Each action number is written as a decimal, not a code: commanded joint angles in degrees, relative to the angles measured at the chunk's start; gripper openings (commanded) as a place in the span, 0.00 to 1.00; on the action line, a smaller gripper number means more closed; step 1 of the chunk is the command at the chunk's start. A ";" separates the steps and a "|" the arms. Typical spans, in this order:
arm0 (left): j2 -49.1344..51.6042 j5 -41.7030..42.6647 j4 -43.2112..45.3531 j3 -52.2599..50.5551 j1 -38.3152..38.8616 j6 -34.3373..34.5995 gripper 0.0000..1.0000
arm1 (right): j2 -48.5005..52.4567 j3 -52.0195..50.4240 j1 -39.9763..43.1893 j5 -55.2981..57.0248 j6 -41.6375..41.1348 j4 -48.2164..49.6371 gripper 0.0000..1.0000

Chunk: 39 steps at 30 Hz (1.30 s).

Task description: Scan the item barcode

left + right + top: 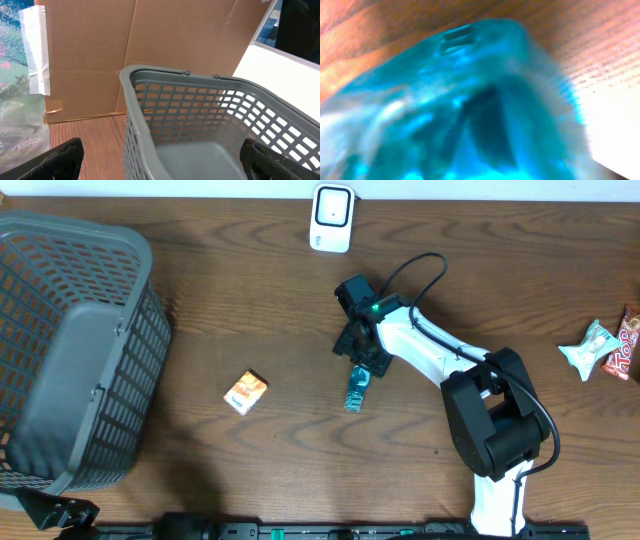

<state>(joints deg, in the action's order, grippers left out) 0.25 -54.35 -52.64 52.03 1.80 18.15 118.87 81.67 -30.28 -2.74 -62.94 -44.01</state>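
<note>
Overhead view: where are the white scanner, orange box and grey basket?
white scanner [332, 217], overhead view, its front face.
orange box [245, 392], overhead view, top face.
grey basket [140, 380], overhead view, slotted side wall.

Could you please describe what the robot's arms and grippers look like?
The right arm has glossy white link shells between bulky black joint housings, a thin black cable looping off it, and a small green light near the wrist. Its black two-finger right gripper is angular. Of the left gripper, only two matte black, rounded fingers show.
</note>
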 commanded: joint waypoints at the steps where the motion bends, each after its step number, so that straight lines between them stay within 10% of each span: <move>1: -0.09 -0.79 0.00 -0.33 -0.28 -0.28 1.00 | 2.84 -1.66 -0.02 -1.11 -6.05 -0.61 0.79; 25: -0.09 -0.79 0.31 -0.33 -0.28 -0.26 1.00 | -11.85 -2.36 -1.36 -0.85 9.22 -10.32 0.99; 39: -0.09 -0.79 0.42 -0.33 -0.28 -0.28 1.00 | -1.18 -3.78 -9.25 13.27 3.23 -6.05 0.70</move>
<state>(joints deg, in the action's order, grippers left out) 0.25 -54.35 -52.47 52.03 1.80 18.15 115.74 78.35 -39.86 4.62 -56.80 -50.19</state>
